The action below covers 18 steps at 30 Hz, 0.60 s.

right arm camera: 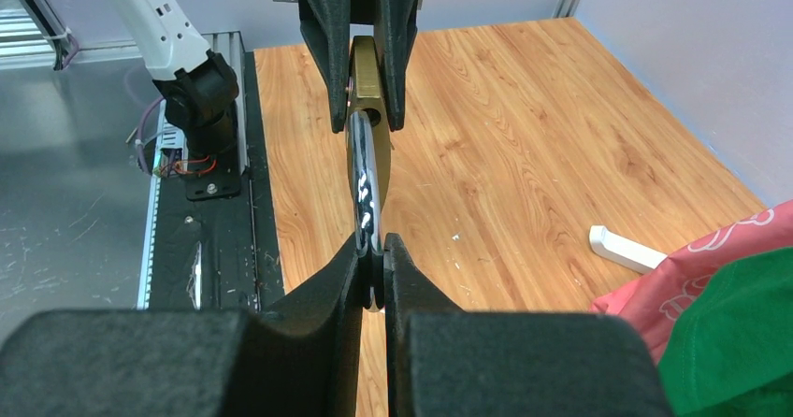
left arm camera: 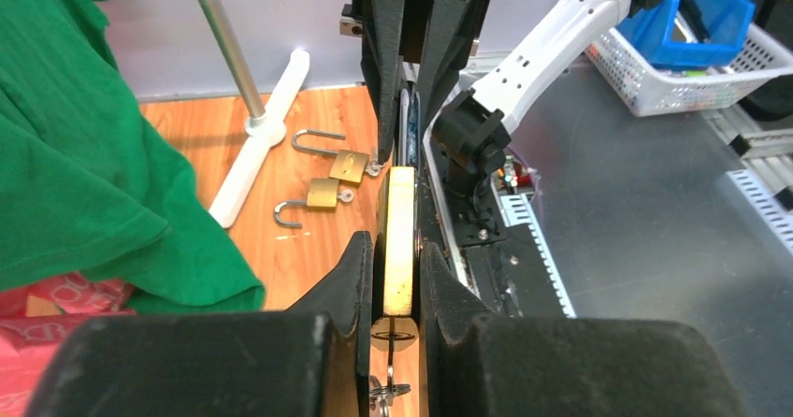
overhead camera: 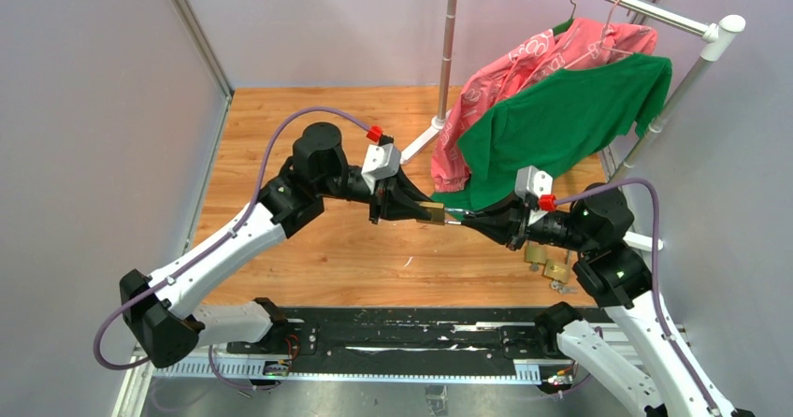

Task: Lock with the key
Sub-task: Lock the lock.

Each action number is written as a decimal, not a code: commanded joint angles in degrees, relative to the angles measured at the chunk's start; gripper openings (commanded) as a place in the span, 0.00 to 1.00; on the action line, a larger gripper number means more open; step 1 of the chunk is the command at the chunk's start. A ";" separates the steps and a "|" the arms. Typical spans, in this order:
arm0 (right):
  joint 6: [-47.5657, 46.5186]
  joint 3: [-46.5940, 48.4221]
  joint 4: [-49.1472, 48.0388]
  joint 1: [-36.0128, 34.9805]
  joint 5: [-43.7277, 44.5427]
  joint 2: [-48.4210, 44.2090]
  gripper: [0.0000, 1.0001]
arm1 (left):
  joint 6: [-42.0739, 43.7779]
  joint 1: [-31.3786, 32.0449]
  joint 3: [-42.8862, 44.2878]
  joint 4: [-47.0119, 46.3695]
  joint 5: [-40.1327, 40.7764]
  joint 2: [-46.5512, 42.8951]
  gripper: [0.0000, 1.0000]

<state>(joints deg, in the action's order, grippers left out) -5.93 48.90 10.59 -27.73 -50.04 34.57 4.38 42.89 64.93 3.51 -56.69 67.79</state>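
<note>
A brass padlock (overhead camera: pixel 432 213) hangs in the air between my two grippers, above the wooden floor. My left gripper (left arm camera: pixel 399 277) is shut on its brass body (left arm camera: pixel 400 230), seen edge-on. A key (left arm camera: pixel 393 335) sits at the lock's near end, with its rings hanging below. My right gripper (right arm camera: pixel 374 267) is shut on the lock's silver shackle (right arm camera: pixel 363 179), which runs to the brass body (right arm camera: pixel 364 80) between the left fingers (right arm camera: pixel 323 52). In the top view the left gripper (overhead camera: pixel 423 211) and the right gripper (overhead camera: pixel 468 219) meet tip to tip.
Two more brass padlocks (left arm camera: pixel 335 179) with open shackles lie on the wooden floor, under my right arm in the top view (overhead camera: pixel 547 263). A clothes rack (overhead camera: pixel 449 52) with a green shirt (overhead camera: pixel 561 118) and a pink garment (overhead camera: pixel 524 62) stands at the back right. Grey walls enclose the floor.
</note>
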 commanded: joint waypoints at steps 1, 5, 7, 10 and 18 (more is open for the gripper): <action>0.19 1.30 -2.66 -1.28 -4.62 -0.69 0.00 | -8.73 0.35 2.26 -5.88 7.48 2.67 0.00; -0.54 1.52 -1.11 -1.32 -4.66 0.26 0.00 | -5.06 1.84 2.84 -3.12 8.44 2.43 0.00; -2.23 2.13 1.21 -1.33 -3.57 1.00 0.00 | -2.52 2.62 3.81 0.79 9.29 2.56 0.00; -3.72 3.28 5.26 -1.35 1.29 1.72 0.00 | 1.07 2.81 4.02 4.57 8.87 1.88 0.00; -0.57 1.92 0.15 -1.31 -2.14 -1.75 0.17 | 0.78 2.76 2.34 2.21 8.70 0.76 0.00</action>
<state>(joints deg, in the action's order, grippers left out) -8.43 49.87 16.51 -27.73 -46.76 35.16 4.49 44.71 66.85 9.54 -51.11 68.62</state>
